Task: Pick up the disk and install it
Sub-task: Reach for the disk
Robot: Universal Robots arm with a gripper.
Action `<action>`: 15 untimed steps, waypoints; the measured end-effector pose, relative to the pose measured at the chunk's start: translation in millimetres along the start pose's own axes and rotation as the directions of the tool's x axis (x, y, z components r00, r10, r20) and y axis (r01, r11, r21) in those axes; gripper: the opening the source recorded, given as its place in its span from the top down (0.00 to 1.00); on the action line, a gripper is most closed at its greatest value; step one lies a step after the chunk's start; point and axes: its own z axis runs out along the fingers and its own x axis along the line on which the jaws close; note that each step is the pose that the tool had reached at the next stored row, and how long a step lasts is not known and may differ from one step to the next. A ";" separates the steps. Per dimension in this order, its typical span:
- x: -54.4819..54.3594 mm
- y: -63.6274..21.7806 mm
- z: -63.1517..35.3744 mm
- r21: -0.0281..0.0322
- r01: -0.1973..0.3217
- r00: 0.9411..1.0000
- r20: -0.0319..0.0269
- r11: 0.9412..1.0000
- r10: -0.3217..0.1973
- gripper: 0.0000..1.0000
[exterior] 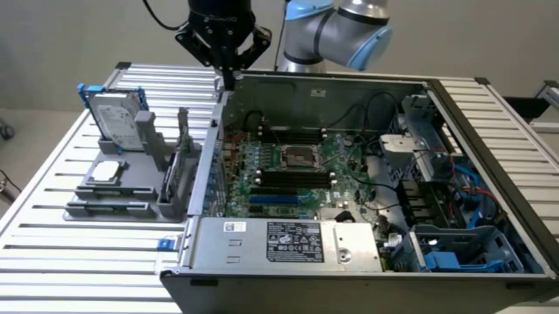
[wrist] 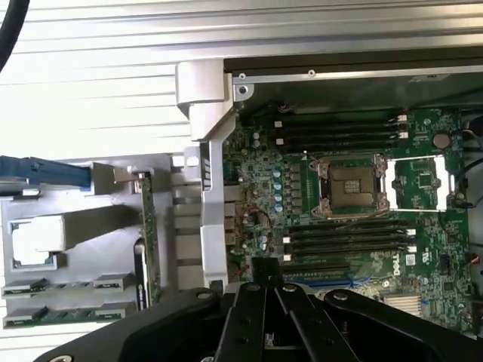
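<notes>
Exterior view: silver-grey disk [exterior: 118,121], blue-framed, seemingly near-upright.

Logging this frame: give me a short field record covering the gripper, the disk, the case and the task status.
gripper: gripper shut, holding nothing, above the computer case's wall on the exterior view's left
disk: disk stands leaning in the grey holder, on the exterior view's left, apart from the gripper
computer case: computer case open, motherboard exposed
surface: holder and case sit on a slatted metal table
task status: disk not yet picked up
</notes>
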 end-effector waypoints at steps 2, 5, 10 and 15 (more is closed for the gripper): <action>9.2 1.7 0.0 0.003 0.000 1.000 0.000 1.000 0.000 0.89; 23.2 4.5 0.1 0.010 0.000 1.000 -0.001 1.000 0.000 0.89; 46.0 9.9 0.5 0.021 0.000 1.000 -0.005 1.000 0.000 0.89; 68.0 16.2 0.9 0.033 0.000 1.000 -0.013 0.999 0.001 0.89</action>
